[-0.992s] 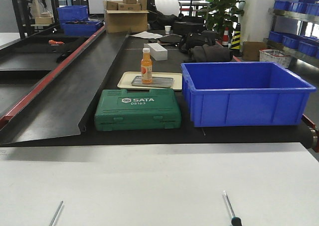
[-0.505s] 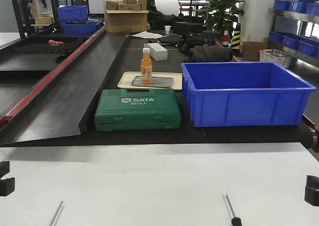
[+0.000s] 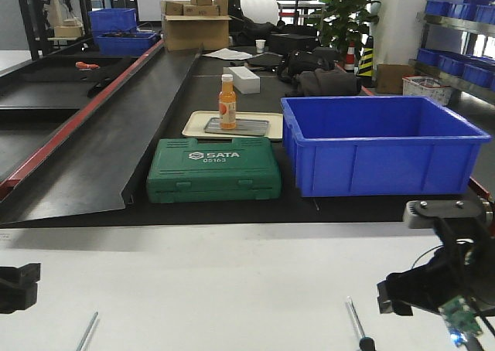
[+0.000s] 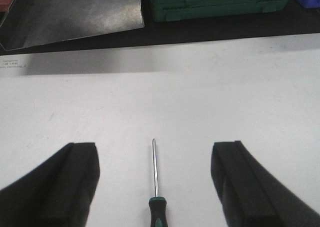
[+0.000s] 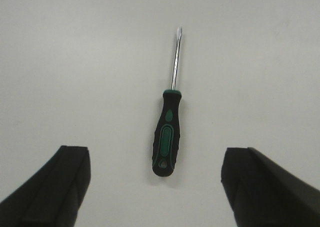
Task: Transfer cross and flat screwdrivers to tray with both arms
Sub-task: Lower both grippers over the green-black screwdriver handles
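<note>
While both screwdrivers lie flat on the white table (image 3: 232, 289), neither is gripped: the left screwdriver (image 4: 155, 187) sits between the widely spread fingers (image 4: 75, 187) of the left gripper (image 4: 154, 152), shaft tip pointing away toward the far table edge, black-green handle cut off by the bottom of the wrist view, fingers clear of it on both sides. The right screwdriver (image 5: 169, 137) is seen whole in the right wrist view, thin silver shaft pointing away, handle nearer the camera, centred between the spread-apart fingers (image 5: 65, 187) of the right gripper (image 5: 157, 154), no contact. From the front camera only the left shaft (image 3: 87, 332) shows at the bottom edge, and the right one (image 3: 356, 324) lies just beside the right arm (image 3: 445, 266), which comes in from the right; the left gripper shows only as a black block (image 3: 17, 285) at the left edge. A long grey metal panel lies beyond the table on the left, well apart from both tools, its rounded corner in the left wrist view (image 4: 75, 12). A green SATA case (image 3: 214, 169) sits just right of it, a blue bin (image 3: 383, 146) further right. Behind the case is a beige tray (image 3: 232, 125) with an orange bottle (image 3: 227, 102) standing upright on it.
</note>
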{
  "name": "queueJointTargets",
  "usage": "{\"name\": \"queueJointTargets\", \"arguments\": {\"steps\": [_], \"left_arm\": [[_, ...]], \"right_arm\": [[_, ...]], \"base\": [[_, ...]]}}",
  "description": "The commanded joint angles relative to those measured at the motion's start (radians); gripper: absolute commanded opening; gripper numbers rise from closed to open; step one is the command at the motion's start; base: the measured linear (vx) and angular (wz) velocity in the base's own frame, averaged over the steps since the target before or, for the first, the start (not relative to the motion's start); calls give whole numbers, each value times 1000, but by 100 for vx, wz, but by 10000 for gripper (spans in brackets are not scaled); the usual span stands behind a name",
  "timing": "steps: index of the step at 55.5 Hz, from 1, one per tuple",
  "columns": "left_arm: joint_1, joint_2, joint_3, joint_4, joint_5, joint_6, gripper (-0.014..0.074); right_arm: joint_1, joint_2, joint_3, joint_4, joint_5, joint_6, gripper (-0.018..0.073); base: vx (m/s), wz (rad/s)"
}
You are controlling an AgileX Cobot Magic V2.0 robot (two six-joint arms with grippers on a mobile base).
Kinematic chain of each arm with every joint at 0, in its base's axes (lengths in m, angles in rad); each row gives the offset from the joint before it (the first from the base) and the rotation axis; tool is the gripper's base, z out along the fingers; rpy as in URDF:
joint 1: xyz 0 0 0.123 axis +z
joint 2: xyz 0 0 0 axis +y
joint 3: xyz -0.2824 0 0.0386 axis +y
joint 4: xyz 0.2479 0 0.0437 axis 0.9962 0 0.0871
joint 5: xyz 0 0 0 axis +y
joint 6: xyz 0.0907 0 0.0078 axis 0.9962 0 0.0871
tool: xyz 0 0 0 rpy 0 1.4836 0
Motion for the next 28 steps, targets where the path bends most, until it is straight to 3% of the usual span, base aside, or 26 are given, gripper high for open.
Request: {"name": "queueJointTargets", "arguments": {"steps": [1, 13, 28], "left_arm": [[-1, -17, -35, -12, -71, -8, 594], [-1, -17, -35, -10, -57, -8, 594], [-1, -17, -35, -10, -45, -8, 594]], "right_arm": [[1, 108, -119, -55, 58, 31, 556], [5, 374, -291, -57, 182, 44, 551], [41, 523, -383, -51, 174, 78, 551]], "base": [[0, 0], [0, 0], [0, 0]]}}
